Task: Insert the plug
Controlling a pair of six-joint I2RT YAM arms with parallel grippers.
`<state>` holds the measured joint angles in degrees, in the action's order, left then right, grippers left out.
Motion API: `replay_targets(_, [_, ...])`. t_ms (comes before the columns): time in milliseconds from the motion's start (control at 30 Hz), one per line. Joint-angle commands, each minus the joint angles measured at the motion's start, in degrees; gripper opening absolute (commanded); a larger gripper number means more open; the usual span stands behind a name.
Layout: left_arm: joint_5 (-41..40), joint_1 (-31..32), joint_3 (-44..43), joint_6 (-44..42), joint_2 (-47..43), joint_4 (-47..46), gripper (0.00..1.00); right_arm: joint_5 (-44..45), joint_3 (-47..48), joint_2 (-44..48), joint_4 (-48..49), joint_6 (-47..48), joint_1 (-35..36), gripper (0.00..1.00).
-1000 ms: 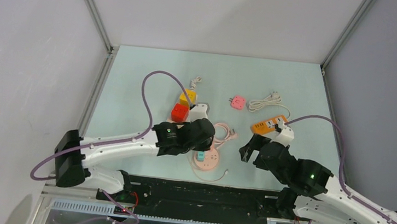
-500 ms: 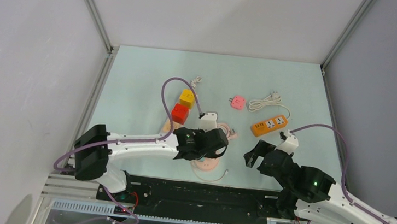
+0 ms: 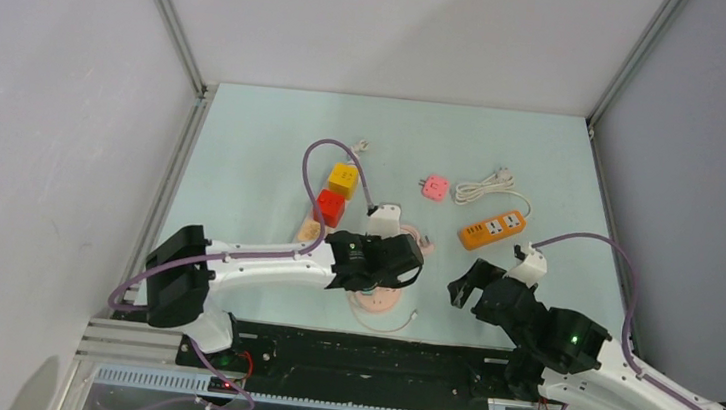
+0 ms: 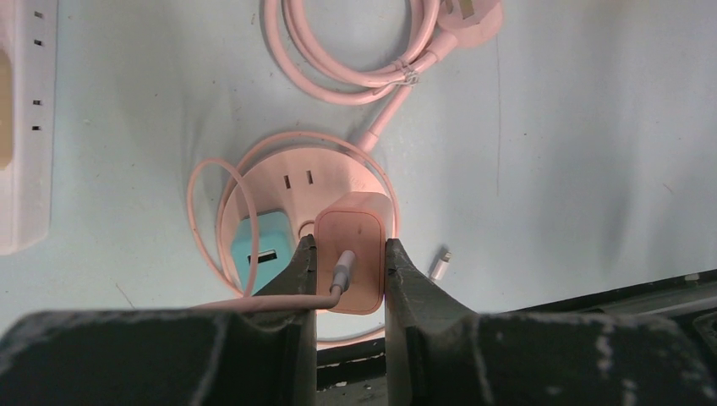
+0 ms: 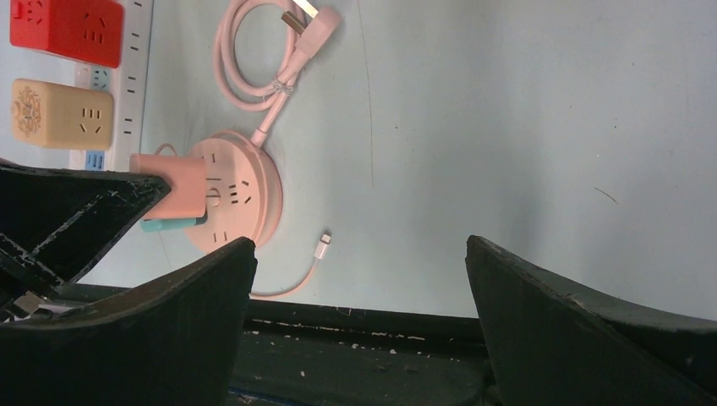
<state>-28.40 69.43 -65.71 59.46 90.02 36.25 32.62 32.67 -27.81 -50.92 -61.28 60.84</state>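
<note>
At the near edge of the desk (image 3: 243, 153), a thin cable's loose tip (image 5: 324, 240) lies free. Just beyond it, the left jaws are clamped on the sides of the pink charger plug (image 4: 353, 262). In the last second that arm has come down lower over the round socket hub (image 4: 292, 173). The charger now hangs over the hub's near part, next to the teal plug (image 4: 264, 254) already sitting there. The carry looks finished, so what remains is lining up the pins and pressing down. I cannot tell whether the pins touch yet. The right jaws, spread wide and empty, have drawn back a little toward the near edge. Farther off, the red cube (image 3: 330, 207), yellow cube (image 3: 343, 179) and orange strip (image 3: 492, 229) have not moved.
</note>
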Motion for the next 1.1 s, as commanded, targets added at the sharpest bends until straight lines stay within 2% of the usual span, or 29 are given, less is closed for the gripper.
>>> replay_targets(0, [-2.83,0.19,-2.06,0.73,0.91,2.84,0.0,1.57,-0.32,0.12,2.64,-0.71,-0.88,0.98])
replay_targets(333, [-2.1,0.23,-2.44,1.34,2.26,4.32,0.0,-0.52,-0.8,-2.14,4.71,0.93,-2.89,0.98])
replay_targets(1067, [0.83,0.19,-5.19,-0.87,5.74,4.79,0.0,-1.85,-1.46,-0.76,4.71,2.37,-5.28,0.98])
